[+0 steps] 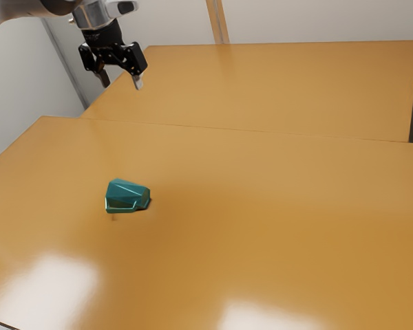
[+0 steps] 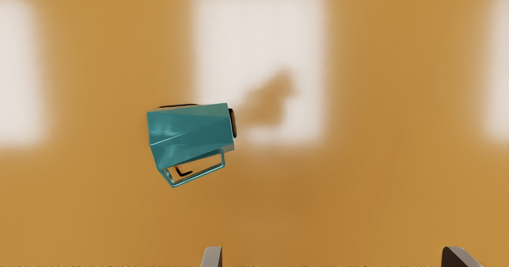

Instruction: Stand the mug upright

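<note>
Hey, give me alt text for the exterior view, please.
A teal mug lies on its side on a glossy orange-brown table. Above the table's far side, a black gripper hangs open, away from the mug.

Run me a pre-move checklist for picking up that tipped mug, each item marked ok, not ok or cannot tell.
1. Gripper open: ok, fingers apart.
2. Gripper clear of the mug: ok, it hangs well above the table.
3. Mug upright: not ok, it lies on its side.
4. Handle located: ok, on the mug's side facing the fingers.
5. Mug centred between the fingers: not ok, it lies off to one side.
6. Mug empty: cannot tell.
</note>
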